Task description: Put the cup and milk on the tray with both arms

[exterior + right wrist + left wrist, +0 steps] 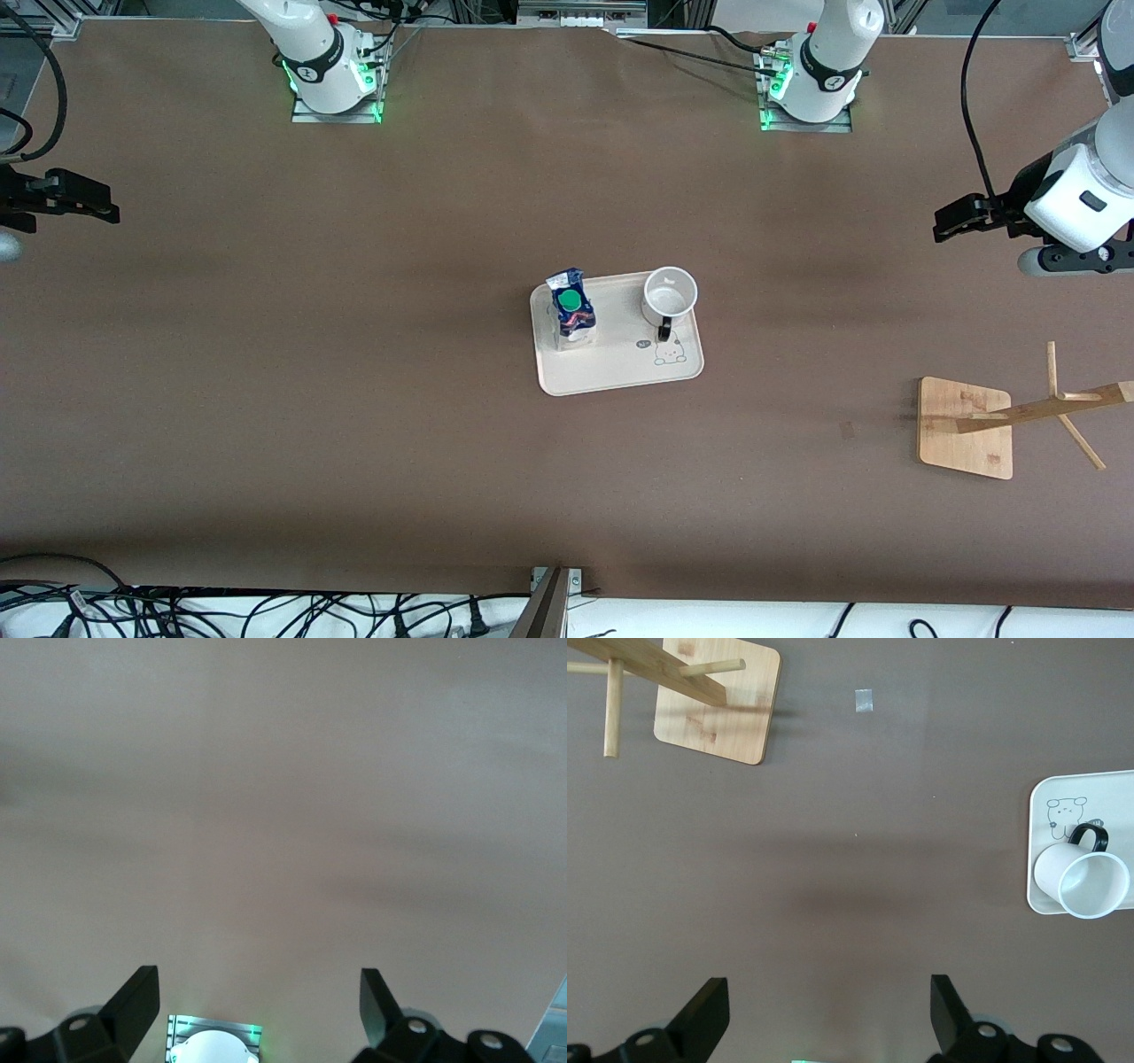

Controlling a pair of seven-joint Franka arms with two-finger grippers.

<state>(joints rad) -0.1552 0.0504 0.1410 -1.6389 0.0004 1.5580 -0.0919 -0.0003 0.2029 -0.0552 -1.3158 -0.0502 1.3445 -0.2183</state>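
Wooden stand (967, 427): on the table (354, 399) toward the left arm's end, nearest the front camera; base flat, pegged post leaning off it; no part in the task and well apart from the tray. Tray (611, 368): mid-table, lying flat, rabbit drawing on its bare nearer portion; it serves as the collecting container and holds both task items. Milk (571, 308): upright on the tray at the edge toward the right arm's end, green cap up. Cup (669, 296): upright on the tray at the corner toward the left arm's end, opening up, nothing visible inside, black handle turned toward the front camera; in the left wrist view it sits beside the rabbit drawing. The two items stand apart from each other, each on the side of the arm that would reach it most easily. Judged from this layout, the placement looks complete. Left gripper (946, 223): raised over bare table at its own end, fingers (709, 1010) spread wide, holding nothing, apparently parked. Right gripper (104, 206): raised over bare table at the other end, fingers (137, 997) likewise wide apart and empty, waiting.
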